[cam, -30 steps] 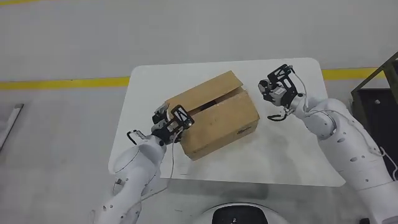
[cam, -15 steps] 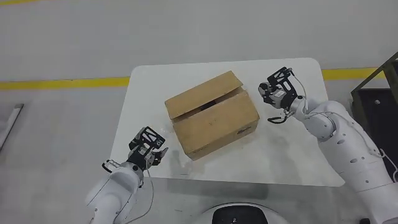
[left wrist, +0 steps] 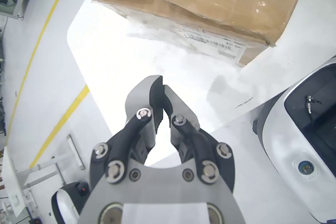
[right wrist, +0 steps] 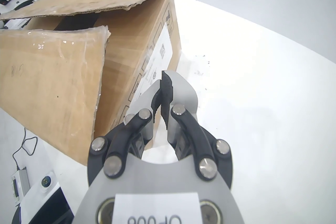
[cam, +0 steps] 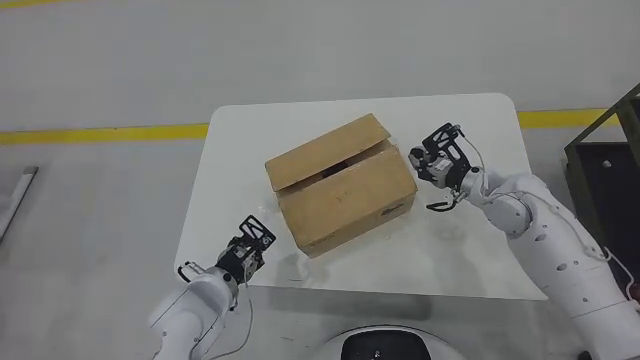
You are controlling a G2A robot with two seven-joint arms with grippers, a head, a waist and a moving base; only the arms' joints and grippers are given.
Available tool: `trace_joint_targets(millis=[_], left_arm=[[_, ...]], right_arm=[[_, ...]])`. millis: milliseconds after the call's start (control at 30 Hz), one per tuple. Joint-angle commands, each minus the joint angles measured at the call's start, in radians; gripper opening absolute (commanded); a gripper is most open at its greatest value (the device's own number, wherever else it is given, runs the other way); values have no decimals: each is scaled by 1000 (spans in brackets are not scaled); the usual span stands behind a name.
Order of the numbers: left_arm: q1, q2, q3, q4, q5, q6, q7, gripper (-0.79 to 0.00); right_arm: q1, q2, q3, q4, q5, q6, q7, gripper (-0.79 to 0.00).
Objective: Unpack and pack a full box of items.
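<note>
Cardboard box (cam: 340,185) bears a white printed label (right wrist: 160,53).

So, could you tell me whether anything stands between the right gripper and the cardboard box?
Nothing visible does. The right gripper, jaws shut, hangs close beside the end wall of the cardboard box, with bare white table under and beside it. The box's top flaps are partly raised, leaving a dark gap.

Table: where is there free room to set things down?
Widest bare patch of the table: its far right corner, beyond the right gripper. A strip lies free between the box and the far edge. Crowded: the box's right end, and the near left corner by the left gripper.
</note>
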State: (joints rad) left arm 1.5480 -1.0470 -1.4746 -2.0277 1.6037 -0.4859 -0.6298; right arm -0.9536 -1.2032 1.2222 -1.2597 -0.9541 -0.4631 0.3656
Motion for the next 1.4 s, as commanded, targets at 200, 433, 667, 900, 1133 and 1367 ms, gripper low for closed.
trace_joint_targets(millis=[200, 433, 667, 900, 1133, 1367], left_arm=[[-111, -12, 109, 130, -22, -36, -2, -785], [-161, -20, 153, 181, -55, -46, -10, -785], [-179, -22, 162, 188, -60, -43, 8, -785], [-197, -22, 177, 168, -73, -88, 58, -785], [-225, -19, 221, 157, -3, -176, 138, -785], [-230, -18, 235, 158, 12, -190, 148, 0]], right_arm=[[-22, -5, -26, 17, 23, -10, -24, -785], [-58, 1, -27, -5, 29, -73, -15, -785], [-99, 10, -21, -48, 39, -123, 7, -785], [-147, 21, 5, -117, 54, -130, 30, -785], [-230, 43, 76, -201, 62, -140, 65, -785], [-323, 65, 159, -271, 66, -146, 95, -785]])
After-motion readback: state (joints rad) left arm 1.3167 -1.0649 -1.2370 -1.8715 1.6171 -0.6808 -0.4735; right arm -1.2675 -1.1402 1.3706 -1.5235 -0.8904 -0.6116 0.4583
